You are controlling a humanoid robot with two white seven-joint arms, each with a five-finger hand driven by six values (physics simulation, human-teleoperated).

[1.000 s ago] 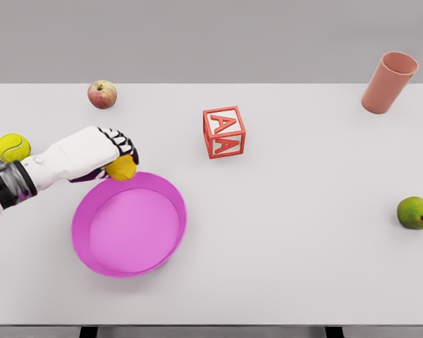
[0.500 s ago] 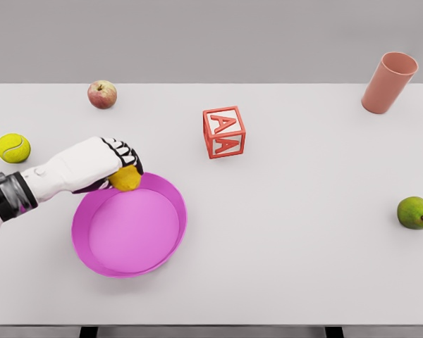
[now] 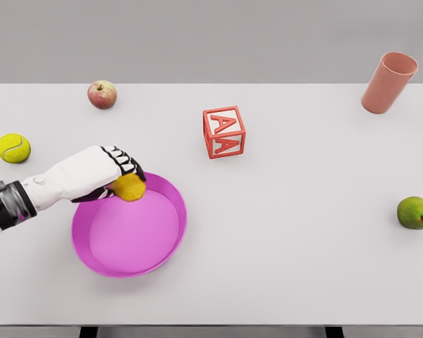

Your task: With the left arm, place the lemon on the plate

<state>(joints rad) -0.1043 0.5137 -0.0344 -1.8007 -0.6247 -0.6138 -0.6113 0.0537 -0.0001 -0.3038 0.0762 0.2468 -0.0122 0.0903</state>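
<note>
The lemon [image 3: 129, 187] is a small yellow fruit, only partly visible, its upper left side covered by the curled fingers of the left hand [image 3: 102, 171] that grips it. It sits over the upper left rim of the plate [image 3: 166, 243], overlapping the inner edge. The plate is a round, bright magenta dish with a raised rim and a flat, lighter pink floor, lying level on the white bench [image 3: 296, 232] in its left half
</note>
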